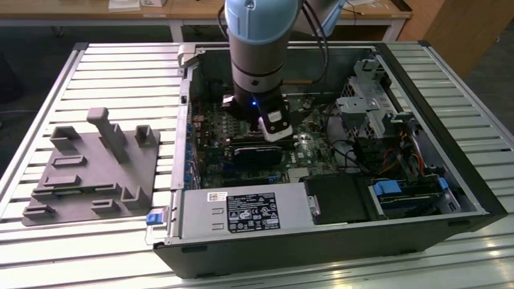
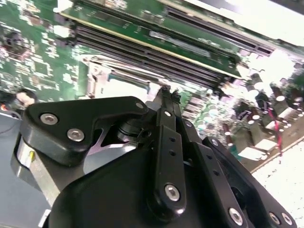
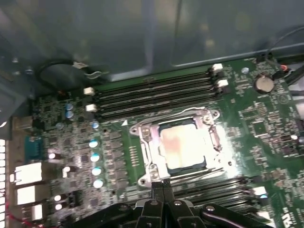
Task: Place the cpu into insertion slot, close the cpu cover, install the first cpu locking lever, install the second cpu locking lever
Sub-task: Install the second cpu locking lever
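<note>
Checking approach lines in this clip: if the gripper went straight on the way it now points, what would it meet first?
Probably the near edge of the cpu cover, which lies flat over the cpu. The gripper points there, though depth is hard to judge.

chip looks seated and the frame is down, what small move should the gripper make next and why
Probably a short push along the socket edge. In the first wrist view the silver-grey square cpu sits in the insertion slot under the silvery metal cpu cover, and the black gripper has its fingertips together at that frame's rim, so a lever beside it seems to be the likely target.
</note>
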Tool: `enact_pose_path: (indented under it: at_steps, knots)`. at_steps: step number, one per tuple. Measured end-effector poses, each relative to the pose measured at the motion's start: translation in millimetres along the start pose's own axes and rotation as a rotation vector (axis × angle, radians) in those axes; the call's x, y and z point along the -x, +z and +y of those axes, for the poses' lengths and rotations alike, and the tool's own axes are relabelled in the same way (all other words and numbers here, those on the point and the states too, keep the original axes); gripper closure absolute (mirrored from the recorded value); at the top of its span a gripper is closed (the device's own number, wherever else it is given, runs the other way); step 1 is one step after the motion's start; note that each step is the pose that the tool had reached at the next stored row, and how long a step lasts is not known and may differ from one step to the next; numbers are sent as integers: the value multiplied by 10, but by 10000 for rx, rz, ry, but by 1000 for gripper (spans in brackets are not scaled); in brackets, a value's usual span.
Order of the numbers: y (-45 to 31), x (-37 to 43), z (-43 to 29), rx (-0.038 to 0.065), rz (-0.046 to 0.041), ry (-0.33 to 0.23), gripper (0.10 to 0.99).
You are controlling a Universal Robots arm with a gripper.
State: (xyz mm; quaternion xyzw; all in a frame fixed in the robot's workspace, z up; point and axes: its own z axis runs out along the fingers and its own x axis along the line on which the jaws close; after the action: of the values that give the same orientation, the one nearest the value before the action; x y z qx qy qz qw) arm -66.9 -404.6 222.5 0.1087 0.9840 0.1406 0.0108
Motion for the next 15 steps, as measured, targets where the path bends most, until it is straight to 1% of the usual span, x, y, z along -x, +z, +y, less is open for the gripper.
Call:
enact_pose_path:
  at_steps: [2,4,6,8,10,15]
  knots:
    - [3,50,13,-16,-9,14,980]
    - [7,93,26,-57,-21,28,980]
    - [12,120,45,-144,-44,34,980]
    - [19,131,69,-278,-74,31,980]
    - [28,132,102,-453,-111,20,980]
    - [64,122,221,-834,-195,-1,980]
